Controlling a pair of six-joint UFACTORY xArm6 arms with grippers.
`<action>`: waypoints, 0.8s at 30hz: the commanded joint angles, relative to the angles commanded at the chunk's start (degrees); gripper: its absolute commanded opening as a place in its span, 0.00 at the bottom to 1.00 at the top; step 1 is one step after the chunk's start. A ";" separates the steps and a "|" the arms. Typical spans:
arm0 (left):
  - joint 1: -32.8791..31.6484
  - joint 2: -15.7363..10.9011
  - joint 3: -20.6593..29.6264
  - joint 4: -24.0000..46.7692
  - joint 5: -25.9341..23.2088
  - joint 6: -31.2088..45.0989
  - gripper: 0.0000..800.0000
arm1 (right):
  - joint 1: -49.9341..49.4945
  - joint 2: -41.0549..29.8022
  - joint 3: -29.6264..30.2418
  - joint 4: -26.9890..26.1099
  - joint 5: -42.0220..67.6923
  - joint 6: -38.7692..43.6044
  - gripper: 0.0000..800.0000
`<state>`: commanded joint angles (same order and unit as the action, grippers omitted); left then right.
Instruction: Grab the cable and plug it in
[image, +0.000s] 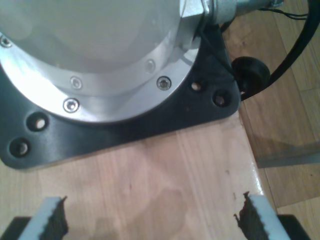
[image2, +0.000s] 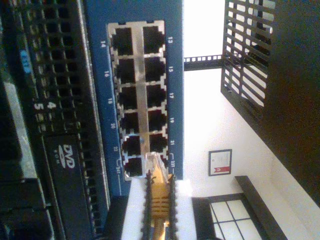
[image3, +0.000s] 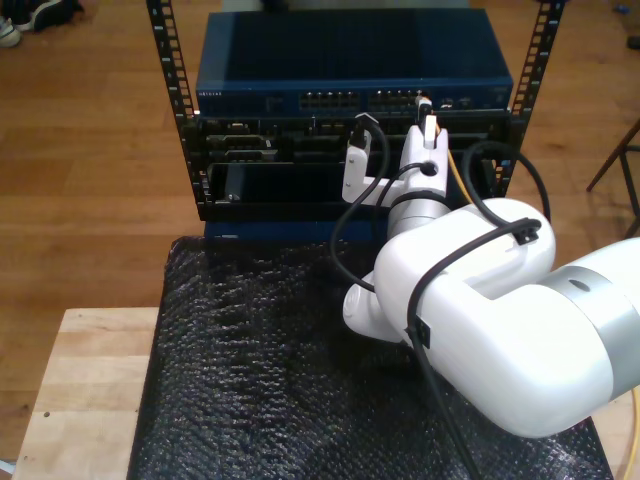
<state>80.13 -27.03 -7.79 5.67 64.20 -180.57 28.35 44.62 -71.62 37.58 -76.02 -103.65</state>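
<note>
The yellow-orange cable (image2: 159, 197) ends in a clear plug (image2: 154, 162). My second gripper (image2: 160, 182) is shut on the cable just behind that plug. The plug's tip sits at the mouth of the last ports, marked 23 and 24, of the blue switch (image2: 97, 75); I cannot tell whether it is inside one. In the exterior view the second gripper (image3: 428, 118) reaches up to the switch (image3: 350, 75) in the rack, and the cable (image3: 455, 165) trails down beside the arm. My first gripper (image: 152, 215) stands open over a wooden tabletop (image: 165, 170), nothing between its fingers.
An arm's black base plate (image: 150, 115) and silver flange (image: 100, 95) lie just ahead of the first gripper. Black rack posts (image3: 168, 70) frame the switch, with a black DVD unit (image2: 67, 165) beside it. A black mat (image3: 250, 350) covers the table, and black arm cables (image3: 350, 220) loop near the rack.
</note>
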 joint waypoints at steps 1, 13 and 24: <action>0.00 -0.09 0.00 0.00 0.00 0.00 1.00 | 0.00 0.00 0.00 0.26 0.00 -0.18 0.00; 0.00 -0.09 0.00 0.00 0.00 0.00 1.00 | 0.09 -0.35 -0.35 2.64 0.00 -2.11 0.00; 0.00 0.00 0.00 0.00 0.00 0.00 1.00 | 0.18 -0.26 -0.53 2.64 0.09 -2.02 0.00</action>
<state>80.13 -27.03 -7.79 5.67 64.20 -180.57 28.53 44.35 -72.14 40.22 -75.93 -105.67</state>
